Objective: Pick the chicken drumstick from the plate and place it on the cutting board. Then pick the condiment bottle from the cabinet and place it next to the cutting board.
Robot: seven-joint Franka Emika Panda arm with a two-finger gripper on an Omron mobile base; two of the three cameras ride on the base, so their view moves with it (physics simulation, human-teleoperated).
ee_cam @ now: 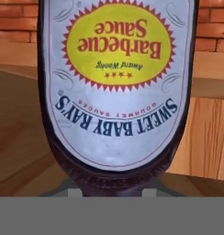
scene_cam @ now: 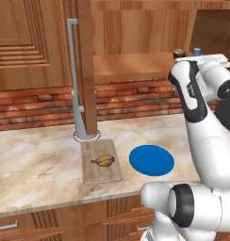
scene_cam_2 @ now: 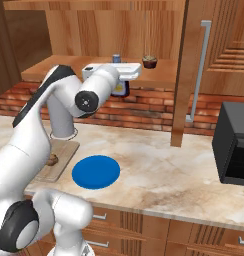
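The condiment bottle is a dark bottle with a "Barbecue Sauce" label that reads upside down in the hand view. My gripper is shut on its neck. In the right base view the gripper holds the bottle at the front edge of the cabinet shelf, with a blue can above the hand. That can also shows over the arm in the left base view. The chicken drumstick lies on the cutting board. Beside the board sits the bare blue plate.
A dark cupcake-like thing stands on the shelf right of the hand. The open cabinet door with its long grey handle hangs over the counter behind the board. A black appliance sits at the counter's right end.
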